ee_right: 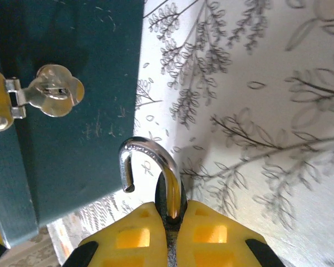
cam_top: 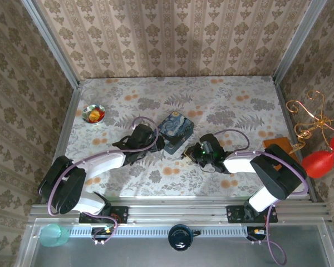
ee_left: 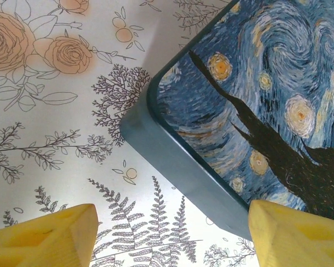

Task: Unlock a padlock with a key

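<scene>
Right gripper (ee_right: 170, 217) is clamped on the padlock (ee_right: 168, 181) at lower centre, its shackle hooked open beside the tin (ee_right: 72, 139); left gripper (ee_left: 172, 236), jaws apart, hangs by the tin's corner

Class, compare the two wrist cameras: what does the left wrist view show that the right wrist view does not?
Left wrist: the tin with its painted starry top, one corner ahead of the open left gripper. Right wrist: the right gripper shut on the padlock by its shackle, near the tin's metal clasp. Both: the tin and the floral tablecloth.
</scene>
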Motion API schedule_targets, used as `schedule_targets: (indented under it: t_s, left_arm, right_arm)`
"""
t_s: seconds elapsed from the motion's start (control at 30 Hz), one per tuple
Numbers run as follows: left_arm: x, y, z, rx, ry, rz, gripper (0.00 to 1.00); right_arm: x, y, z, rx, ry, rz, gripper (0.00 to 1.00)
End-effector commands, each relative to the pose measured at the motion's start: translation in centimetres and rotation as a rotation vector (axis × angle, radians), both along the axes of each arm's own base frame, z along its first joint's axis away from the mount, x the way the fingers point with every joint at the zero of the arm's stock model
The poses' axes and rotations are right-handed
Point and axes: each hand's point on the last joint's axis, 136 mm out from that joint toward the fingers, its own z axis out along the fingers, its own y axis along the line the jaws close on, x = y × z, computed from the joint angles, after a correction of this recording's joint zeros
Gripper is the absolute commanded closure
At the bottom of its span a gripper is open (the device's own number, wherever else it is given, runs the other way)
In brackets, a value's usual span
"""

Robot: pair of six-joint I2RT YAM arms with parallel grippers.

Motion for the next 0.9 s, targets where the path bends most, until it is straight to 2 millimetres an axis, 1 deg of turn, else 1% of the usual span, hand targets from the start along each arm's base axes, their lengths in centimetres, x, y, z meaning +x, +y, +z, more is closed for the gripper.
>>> schedule_targets:
  t_s: [0.0,0.03,0.07,0.1,0.13,0.2,0.27,0.4,0.5,0.57,0.67,0.77,0.87]
  left_arm:
    - [-0.3,2.9,1.6,0.069,-0.066,-0.006,0.27]
    - [-0.4,4.1,1.9,0.085,-0.086,0.005,0.26]
    - [-0.6,5.4,2.1,0.093,-0.108,0.016,0.25]
    - [-0.8,6.6,2.2,0.097,-0.124,0.024,0.24]
    - [-1.0,7.5,2.3,0.098,-0.134,0.029,0.24]
    - [-1.7,8.9,2.3,0.108,-0.156,0.022,0.24]
    - [-2.4,9.6,2.4,0.117,-0.171,0.014,0.23]
    - [-4.0,10.6,2.6,0.117,-0.212,0.002,0.23]
    - [-5.1,11.3,2.4,0.105,-0.250,0.002,0.21]
    - [-5.5,11.3,3.1,0.080,-0.287,-0.005,0.19]
    - [-5.7,11.8,3.6,0.070,-0.329,0.015,0.17]
    - [-5.8,11.9,3.9,0.060,-0.349,0.017,0.16]
    - [-6.0,11.8,3.9,0.055,-0.354,0.008,0.16]
  right_arm:
    - [-0.8,-1.1,1.8,-0.139,-0.056,0.073,0.98]
    - [-1.2,-1.4,2.0,-0.176,-0.051,0.100,0.98]
    - [-1.6,-1.4,3.0,-0.202,-0.067,0.129,0.98]
    - [-2.0,-1.5,3.4,-0.230,-0.078,0.154,0.98]
    - [-2.5,-1.6,3.7,-0.248,-0.084,0.173,0.98]
    - [-3.2,-1.6,4.5,-0.270,-0.100,0.212,0.98]
    - [-4.1,-1.5,5.1,-0.297,-0.101,0.253,0.98]
    - [-6.1,-1.1,6.0,-0.392,-0.103,0.343,0.98]
    - [-7.3,-0.9,5.5,-0.427,-0.079,0.392,0.97]
    - [-7.5,-1.1,4.9,-0.437,-0.061,0.395,0.97]
    - [-7.5,-1.0,4.2,-0.440,-0.047,0.389,0.97]
    - [-7.4,-0.7,3.8,-0.441,-0.031,0.394,0.96]
    - [-7.4,-1.2,3.5,-0.489,-0.012,0.401,0.96]
